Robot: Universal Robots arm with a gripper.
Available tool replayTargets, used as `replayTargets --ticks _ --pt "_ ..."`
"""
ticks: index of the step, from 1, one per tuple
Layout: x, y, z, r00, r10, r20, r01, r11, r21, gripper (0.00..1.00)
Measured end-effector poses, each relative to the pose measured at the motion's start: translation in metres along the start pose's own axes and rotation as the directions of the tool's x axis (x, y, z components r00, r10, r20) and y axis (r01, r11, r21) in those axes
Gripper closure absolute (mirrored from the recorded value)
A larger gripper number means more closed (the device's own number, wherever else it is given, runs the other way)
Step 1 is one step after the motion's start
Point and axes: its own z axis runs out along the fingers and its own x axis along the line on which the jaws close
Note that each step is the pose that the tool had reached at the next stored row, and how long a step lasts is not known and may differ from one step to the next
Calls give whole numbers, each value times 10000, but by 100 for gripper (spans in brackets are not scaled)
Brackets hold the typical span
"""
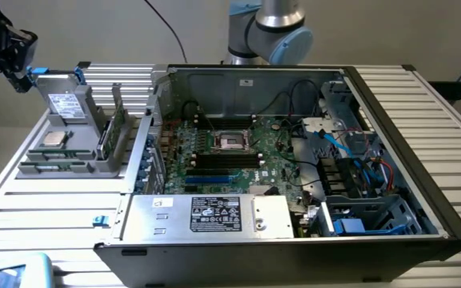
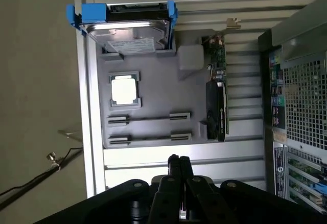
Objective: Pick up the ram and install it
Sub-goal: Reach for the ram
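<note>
What looks like the ram (image 1: 54,155) is a thin green strip standing on edge in the grey tray (image 1: 30,170), left of the case (image 1: 422,156) in the exterior view. The gripper (image 1: 18,75) hangs above the tray's near end by the ram, jaws pinched together on nothing.

I'd judge the main risk is a poor hold. The stick offers only a narrow edge, so a skewed grip could tip it or nudge the processor (image 1: 53,139) beside it. The upright card (image 1: 114,129) stands in the tray, on the side towards the case. Inside the case, cables (image 1: 350,144) crowd near the memory slots (image 1: 228,159).
</note>
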Motion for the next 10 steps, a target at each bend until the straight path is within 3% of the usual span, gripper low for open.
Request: replayTargets --ticks 6,10 --pt "167 15 50 10000 1 2 -1 10000 11 89" --pt "226 97 74 10000 0 2 0 10000 35 89"
